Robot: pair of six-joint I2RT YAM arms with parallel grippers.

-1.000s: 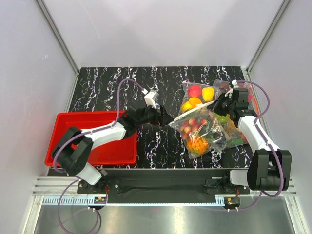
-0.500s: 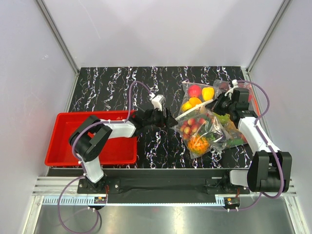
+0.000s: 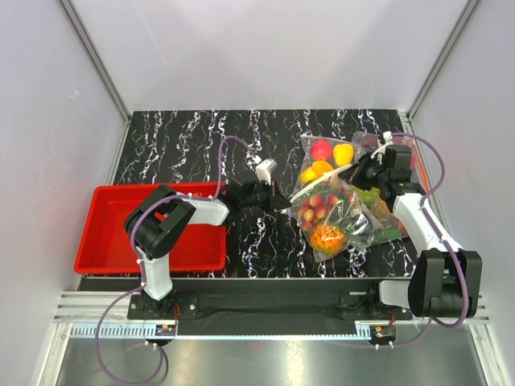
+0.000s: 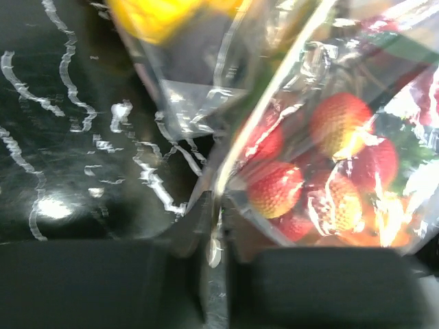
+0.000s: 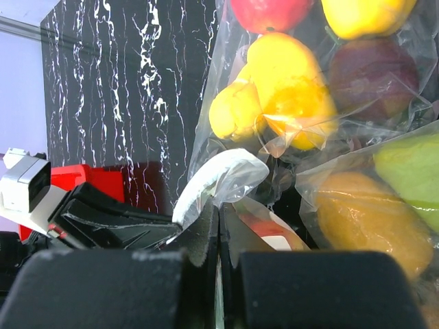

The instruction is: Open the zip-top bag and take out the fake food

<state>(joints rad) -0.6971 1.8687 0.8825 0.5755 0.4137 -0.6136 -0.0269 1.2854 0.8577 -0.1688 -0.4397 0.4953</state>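
Note:
The clear zip-top bag (image 3: 344, 211) lies at the right of the table, stretched between both grippers. Through its plastic show the fake food: red-yellow cherries (image 3: 318, 207), an orange bumpy fruit (image 3: 327, 237) and green leaves. My left gripper (image 3: 283, 203) is shut on the bag's left edge; in the left wrist view the jaws (image 4: 218, 216) pinch the plastic, with the cherries (image 4: 274, 188) just beyond. My right gripper (image 3: 360, 174) is shut on the bag's upper right edge. In the right wrist view its jaws (image 5: 219, 216) clamp a folded white-edged flap (image 5: 219, 175).
A second clear bag (image 3: 326, 159) with red, yellow and orange balls lies behind the zip-top bag, touching it. Another bag with green and yellow fruit (image 3: 385, 219) sits under the right arm. A red bin (image 3: 96, 197) stands at the left front.
My left gripper has moved right to the bag's left edge and gone from open to shut on it. The right gripper has kept its hold without moving.

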